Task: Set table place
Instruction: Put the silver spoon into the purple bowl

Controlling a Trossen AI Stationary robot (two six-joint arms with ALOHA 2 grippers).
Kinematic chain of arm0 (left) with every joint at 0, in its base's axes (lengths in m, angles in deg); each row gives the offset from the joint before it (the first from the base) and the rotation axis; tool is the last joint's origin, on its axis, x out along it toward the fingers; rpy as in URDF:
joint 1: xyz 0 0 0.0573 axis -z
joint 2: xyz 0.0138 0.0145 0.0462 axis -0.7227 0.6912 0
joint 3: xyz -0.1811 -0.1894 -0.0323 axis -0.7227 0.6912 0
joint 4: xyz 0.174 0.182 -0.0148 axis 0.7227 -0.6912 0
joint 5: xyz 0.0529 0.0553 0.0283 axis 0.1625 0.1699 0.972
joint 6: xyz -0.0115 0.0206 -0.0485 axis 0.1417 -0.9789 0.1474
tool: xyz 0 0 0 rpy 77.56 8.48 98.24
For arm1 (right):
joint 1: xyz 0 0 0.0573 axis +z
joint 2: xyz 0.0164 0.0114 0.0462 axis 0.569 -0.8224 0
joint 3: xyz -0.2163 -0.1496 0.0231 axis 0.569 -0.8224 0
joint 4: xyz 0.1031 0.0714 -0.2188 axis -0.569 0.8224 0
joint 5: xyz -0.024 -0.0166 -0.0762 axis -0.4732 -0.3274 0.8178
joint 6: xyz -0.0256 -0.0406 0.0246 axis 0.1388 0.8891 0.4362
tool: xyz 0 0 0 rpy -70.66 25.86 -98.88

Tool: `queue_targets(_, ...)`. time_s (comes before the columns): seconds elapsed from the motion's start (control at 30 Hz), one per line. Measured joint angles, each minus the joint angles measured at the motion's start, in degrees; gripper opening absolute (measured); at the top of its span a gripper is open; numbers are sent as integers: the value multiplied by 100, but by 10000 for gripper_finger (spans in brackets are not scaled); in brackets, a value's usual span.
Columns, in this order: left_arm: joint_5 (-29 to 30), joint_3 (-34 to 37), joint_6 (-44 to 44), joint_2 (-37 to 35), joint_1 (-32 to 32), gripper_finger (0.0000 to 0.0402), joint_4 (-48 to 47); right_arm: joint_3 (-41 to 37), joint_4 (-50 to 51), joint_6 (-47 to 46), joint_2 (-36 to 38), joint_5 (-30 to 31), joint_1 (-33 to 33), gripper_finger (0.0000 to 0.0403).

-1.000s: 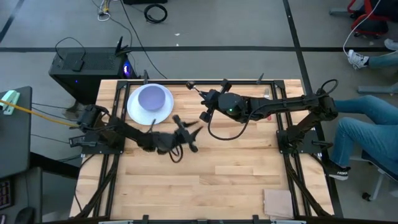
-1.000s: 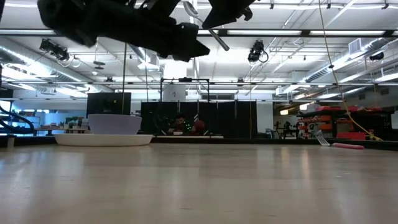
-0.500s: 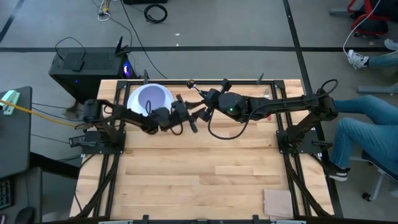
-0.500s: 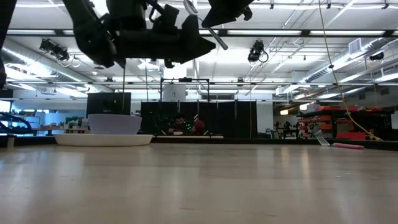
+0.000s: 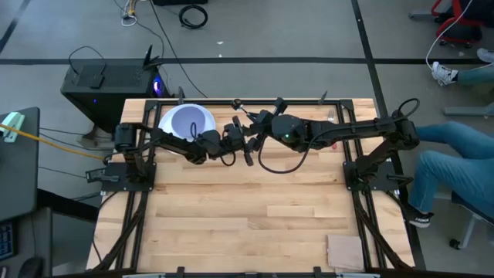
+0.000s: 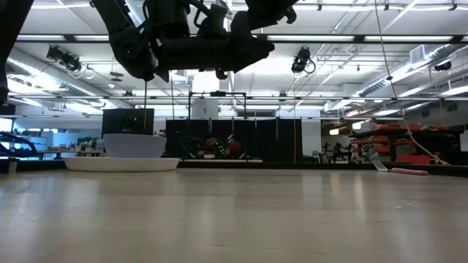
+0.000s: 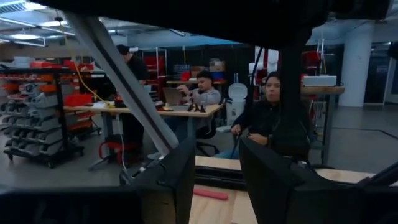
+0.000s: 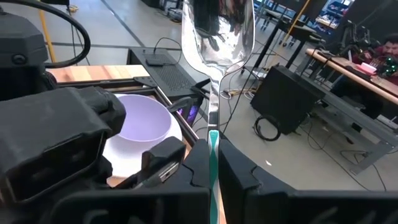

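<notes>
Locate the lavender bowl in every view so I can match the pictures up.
High view: bowl on the white plate, far left corner of the table.
Low view: bowl at left, on the plate.
Left wrist view: not in it.
Right wrist view: bowl behind the left arm.
Shared landmark: the white plate.

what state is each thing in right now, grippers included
plate: flat on the table, carrying the bowl
bowl: upright on the plate, empty
spoon: held up in the air by its handle, bowl end up
right gripper: shut on the spoon
left gripper: open, empty, raised beside the right gripper
fork: lying flat at the table's far edge
pad: lying flat at a table corner
</notes>
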Motion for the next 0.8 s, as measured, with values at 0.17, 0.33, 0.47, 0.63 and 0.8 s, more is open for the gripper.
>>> queue_targets(0.17, 260, 17, -54, 0, 107, 138, -67, 0, -2, 69, 0, 2, -1, 11)
queue_targets(0.33, 1125, 19, -94, 0, 218, 135, -151, 0, -2, 79, 0, 24, -1, 11)
queue_targets(0.47, 1220, 19, -95, 0, 238, 129, -121, 0, -2, 105, 0, 2, 1, 12)
queue_targets(0.63, 1421, 19, -99, 0, 264, 131, 62, 0, -3, 112, 0, 1, 1, 12)
queue_targets(0.8, 1353, 19, -80, -4, 258, 131, 223, 0, -2, 112, 0, -2, 1, 12)
